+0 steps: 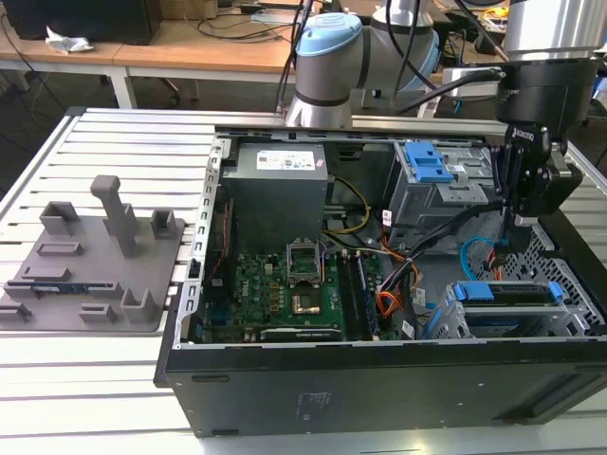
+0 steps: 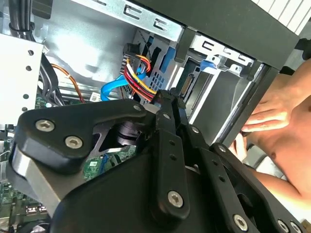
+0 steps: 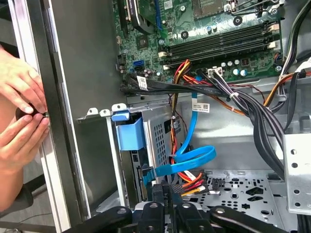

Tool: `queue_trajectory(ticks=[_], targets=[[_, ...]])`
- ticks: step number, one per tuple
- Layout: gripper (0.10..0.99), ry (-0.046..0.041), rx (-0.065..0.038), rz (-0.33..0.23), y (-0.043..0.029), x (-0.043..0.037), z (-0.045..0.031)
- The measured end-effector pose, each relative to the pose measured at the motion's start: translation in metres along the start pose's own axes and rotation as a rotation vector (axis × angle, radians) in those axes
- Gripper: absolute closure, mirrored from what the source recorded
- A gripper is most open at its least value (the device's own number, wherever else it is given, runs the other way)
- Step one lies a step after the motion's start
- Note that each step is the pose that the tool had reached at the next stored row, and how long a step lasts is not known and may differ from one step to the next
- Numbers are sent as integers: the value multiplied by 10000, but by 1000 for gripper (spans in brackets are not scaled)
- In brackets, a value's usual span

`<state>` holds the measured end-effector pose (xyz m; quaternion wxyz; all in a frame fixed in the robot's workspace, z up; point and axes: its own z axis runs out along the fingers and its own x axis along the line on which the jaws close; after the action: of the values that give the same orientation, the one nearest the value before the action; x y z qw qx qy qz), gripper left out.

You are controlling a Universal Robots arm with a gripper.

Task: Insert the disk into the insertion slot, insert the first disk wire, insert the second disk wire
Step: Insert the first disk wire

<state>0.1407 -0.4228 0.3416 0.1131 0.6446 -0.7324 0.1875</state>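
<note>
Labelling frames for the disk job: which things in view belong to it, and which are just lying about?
Job: disk in blue carrier, insertion slot, blue data cable, red-yellow power wires, gripper.
Lying about: grey fixture tray, motherboard, power supply, blue-latched cage, person's hands.

Exterior view: 1 raised camera off the arm, looking down into the open computer case (image 1: 379,398), most of the case framed. 2 wrist views: close behind the gripper (image 3: 169,188), facing inside the case; both wrist views share the blue cable (image 3: 194,156).
</note>
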Motion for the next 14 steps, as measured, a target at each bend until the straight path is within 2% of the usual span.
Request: queue_trajectory(ticks=[2,5,6,7,8,9,14], targets=[[922,41,4,-17,0,0,2],[922,37,2,-20,-5,-2,3],[922,81,-283,-153,-84,-14,8],[922,139,-612,-312,-141,-23,13],[922,158,-770,-386,-152,-23,14],[922,157,-834,-416,-154,-10,20],[922,-282,-916,-414,-170,123,71]])
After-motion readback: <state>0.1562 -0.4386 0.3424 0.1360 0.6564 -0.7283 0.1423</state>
